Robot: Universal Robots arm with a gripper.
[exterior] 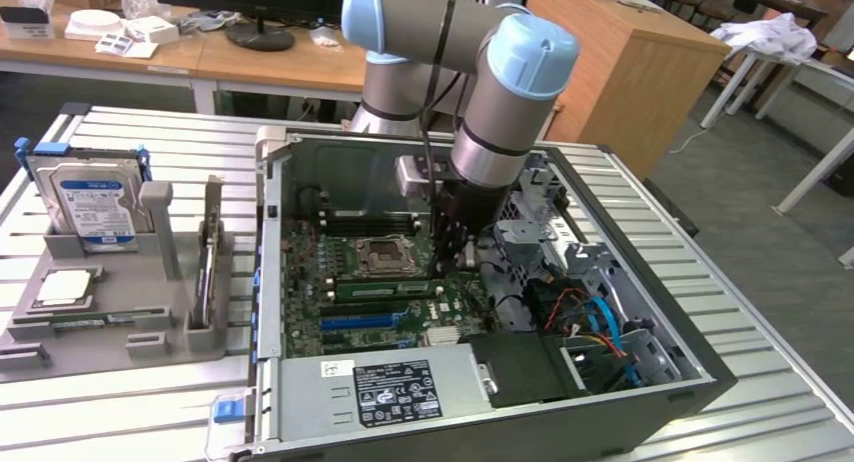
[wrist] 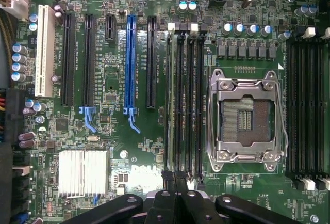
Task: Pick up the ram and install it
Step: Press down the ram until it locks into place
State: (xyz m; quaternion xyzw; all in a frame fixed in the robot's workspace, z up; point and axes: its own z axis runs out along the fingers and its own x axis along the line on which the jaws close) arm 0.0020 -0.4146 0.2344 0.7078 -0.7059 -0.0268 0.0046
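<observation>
Well off to the exterior view's left of the pincer [exterior: 457, 264], a silver hard drive with a blue-white label [exterior: 87, 197] stands upright in a grey plastic holder [exterior: 127, 327]. A square silver processor chip [exterior: 64, 287] lies in the same holder. Nearer the pincer, inside the open black computer case [exterior: 667, 367], the long green ram stick [exterior: 380, 288] sits in the black memory slot farthest from the empty metal processor socket [exterior: 380, 252]. The pincer's fingers are pressed together at the stick's near end; whether they touch it I cannot tell.
</observation>
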